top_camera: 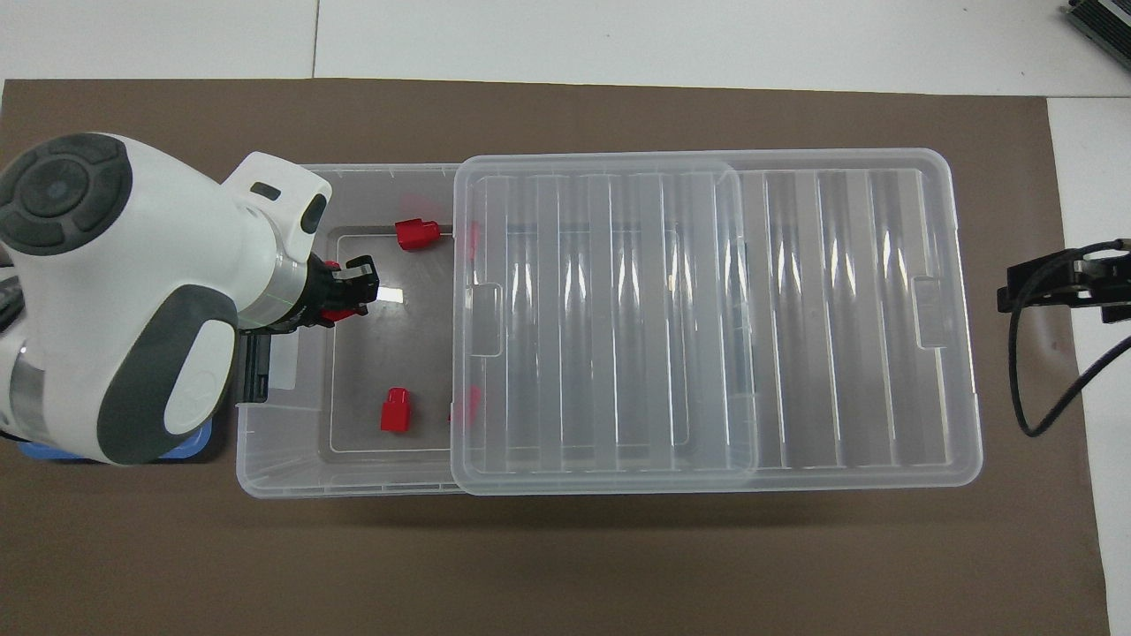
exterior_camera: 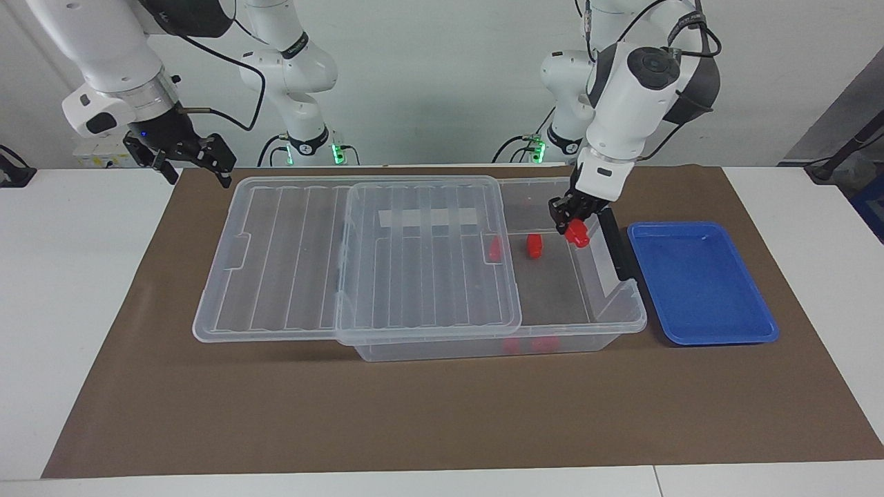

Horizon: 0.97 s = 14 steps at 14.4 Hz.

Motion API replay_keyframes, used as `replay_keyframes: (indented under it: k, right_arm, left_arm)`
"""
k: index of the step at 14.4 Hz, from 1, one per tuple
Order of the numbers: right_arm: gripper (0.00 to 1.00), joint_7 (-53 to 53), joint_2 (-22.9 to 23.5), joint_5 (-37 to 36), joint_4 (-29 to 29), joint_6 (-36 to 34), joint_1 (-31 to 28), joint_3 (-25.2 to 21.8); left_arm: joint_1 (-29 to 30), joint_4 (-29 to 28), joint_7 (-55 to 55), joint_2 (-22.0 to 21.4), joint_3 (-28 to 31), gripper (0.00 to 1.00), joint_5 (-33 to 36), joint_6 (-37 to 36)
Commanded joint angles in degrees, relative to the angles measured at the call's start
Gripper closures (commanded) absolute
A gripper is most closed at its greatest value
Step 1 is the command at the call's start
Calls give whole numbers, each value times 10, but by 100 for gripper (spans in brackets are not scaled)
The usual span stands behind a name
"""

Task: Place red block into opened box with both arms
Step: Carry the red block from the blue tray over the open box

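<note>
Facing view
My left gripper [exterior_camera: 574, 228]: I am hanging over the uncovered end of the box [exterior_camera: 625, 324], just inside its latch [exterior_camera: 617, 245], my fingers clamped shut on the red block [exterior_camera: 577, 236].
Red block: it is riding in my grip, up in the air above the box floor, touching nothing else.
Loose blocks: one [exterior_camera: 534, 246] is lying on the box floor nearer to the robots; another [exterior_camera: 494, 249] is showing just under the lid's edge; two more [exterior_camera: 530, 344] are glowing through the wall farthest from the robots.
Lid [exterior_camera: 290, 255]: it is lying slid toward the right arm's end, covering most of the box.
Tray [exterior_camera: 702, 283]: it is sitting beside the box at the left arm's end.
My right gripper [exterior_camera: 190, 162]: I am waiting with fingers spread wide over the mat's edge, holding nothing.

Overhead view
My left gripper [top_camera: 349, 296]: I am gripping the block [top_camera: 334, 311] over the open part of the box [top_camera: 292, 464].
Loose blocks: one [top_camera: 416, 234] is lying farther from the robots, one [top_camera: 394, 412] nearer.
Tray [top_camera: 190, 450]: my arm is hiding nearly all of it.
My right gripper [top_camera: 1056, 284]: I am idling at the lid's [top_camera: 707, 318] end of the table.
</note>
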Motion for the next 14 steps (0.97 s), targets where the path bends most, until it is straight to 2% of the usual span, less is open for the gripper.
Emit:
replay_keyframes:
  k: [1, 11, 14]
  right_arm:
    - [0, 16, -17, -8, -22, 7, -4, 5]
    - [0, 16, -21, -8, -29, 7, -9, 5]
    - [0, 15, -21, -8, -29, 7, -10, 5]
  left_arm:
    - [-11, -72, -3, -23, 10, 100, -3, 68]
    - [-11, -173, 9, -14, 11, 100, 0, 214]
    - [-12, -191, 12, -10, 11, 100, 28, 239]
